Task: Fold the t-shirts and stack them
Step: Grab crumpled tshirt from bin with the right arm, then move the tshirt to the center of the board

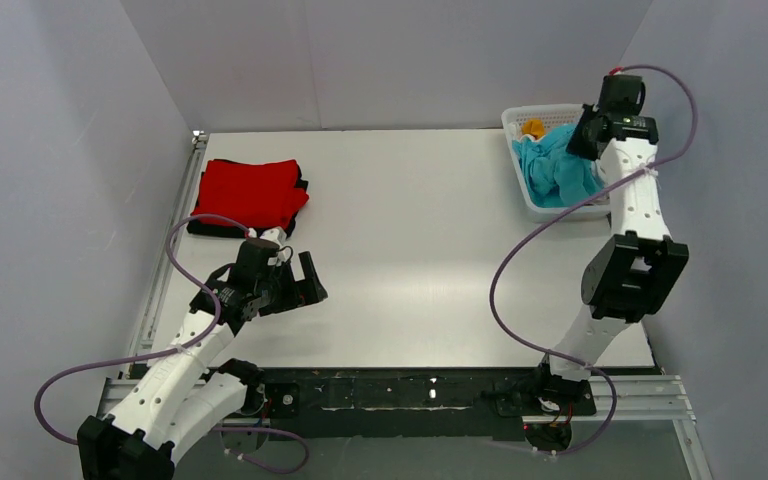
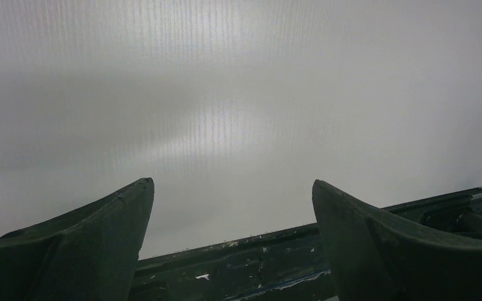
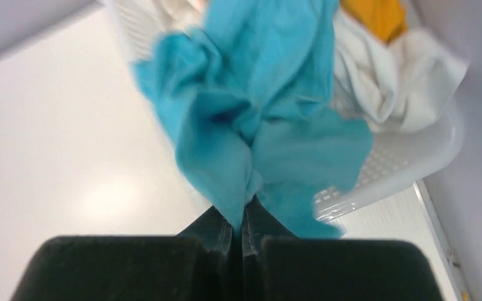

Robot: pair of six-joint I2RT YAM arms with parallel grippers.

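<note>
Table (image 1: 410, 250), basket (image 1: 545, 109), turquoise t-shirt (image 1: 558, 170) atop others (image 3: 408, 75)

A white table (image 1: 410, 250) fills the middle, matte, with a soft patch of reflected light (image 2: 226, 125); pale grey panels enclose it: a back wall (image 1: 380, 60), a left wall (image 1: 50, 180), a right wall (image 1: 740, 220); an aluminium rail (image 1: 171, 240) runs along the table's left edge; a black strip (image 1: 410, 392), scuffed white in places, lines the near edge; the lighting is even and diffuse.

We see soft, crumpled cloth in the turquoise t-shirt (image 3: 270, 125), latticed white plastic in the basket (image 3: 401, 163), a smooth, faintly shiny table (image 3: 56, 157).
</note>
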